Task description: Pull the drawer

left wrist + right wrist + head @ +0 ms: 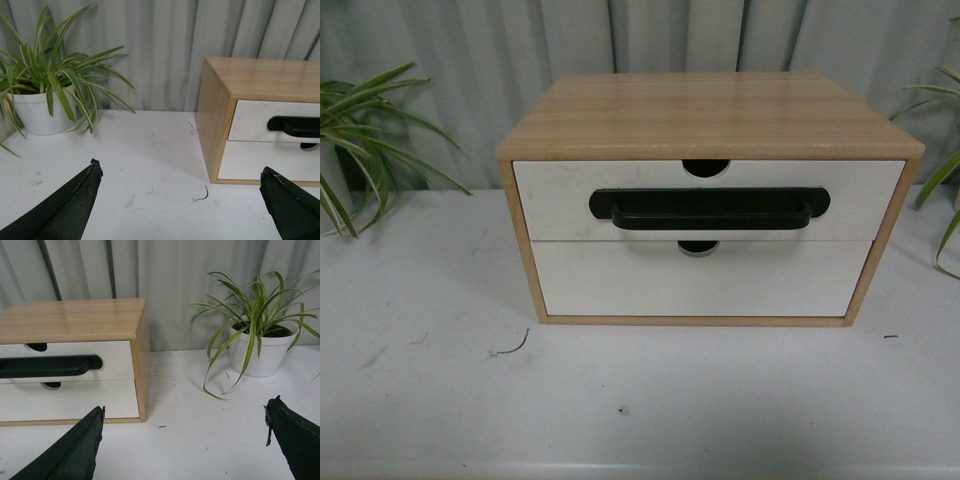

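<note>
A light wood cabinet [710, 115] stands on the white table. Its upper drawer [560, 200] has a white front, a semicircular notch in its top edge and a long black bar handle [710, 210]; it looks pushed in. The same drawer [255, 120] shows in the left wrist view and again [117, 357] in the right wrist view. Neither arm appears in the front view. My left gripper [180, 172] is open over bare table, left of the cabinet. My right gripper [184, 412] is open over the table, right of the cabinet. Nothing sits between either pair of fingers.
Below it sits a plain white drawer front [700, 280] without a handle. A potted plant in a white pot [37, 112] stands left of the cabinet, another [262, 352] to its right. A grey curtain [520, 50] hangs behind. A small dark wire scrap [512, 348] lies on the table.
</note>
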Robot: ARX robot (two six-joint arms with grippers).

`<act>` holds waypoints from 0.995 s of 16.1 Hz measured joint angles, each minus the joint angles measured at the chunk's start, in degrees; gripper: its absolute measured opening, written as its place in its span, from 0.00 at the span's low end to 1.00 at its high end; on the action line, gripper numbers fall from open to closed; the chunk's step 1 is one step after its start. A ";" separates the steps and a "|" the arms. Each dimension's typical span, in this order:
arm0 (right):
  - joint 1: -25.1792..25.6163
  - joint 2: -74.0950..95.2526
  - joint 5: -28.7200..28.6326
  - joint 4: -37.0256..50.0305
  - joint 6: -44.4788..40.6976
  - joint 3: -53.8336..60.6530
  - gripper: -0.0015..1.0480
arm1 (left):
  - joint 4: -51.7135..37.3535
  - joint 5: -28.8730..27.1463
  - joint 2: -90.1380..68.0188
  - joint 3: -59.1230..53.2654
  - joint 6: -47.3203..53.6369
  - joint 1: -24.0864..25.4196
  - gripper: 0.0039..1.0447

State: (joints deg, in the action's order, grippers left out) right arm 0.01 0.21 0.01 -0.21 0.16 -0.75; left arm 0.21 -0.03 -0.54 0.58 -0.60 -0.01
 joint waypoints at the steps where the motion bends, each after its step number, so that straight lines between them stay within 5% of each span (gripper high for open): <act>1: 0.00 0.00 0.00 0.00 0.00 0.00 0.94 | 0.00 0.00 0.00 0.00 0.00 0.00 0.94; 16: 0.00 0.00 0.00 0.00 0.00 0.00 0.94 | 0.00 0.00 0.00 0.00 0.00 0.00 0.94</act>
State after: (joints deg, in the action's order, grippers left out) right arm 0.01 0.21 0.01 -0.21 0.16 -0.75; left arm 0.21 -0.03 -0.54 0.58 -0.60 -0.01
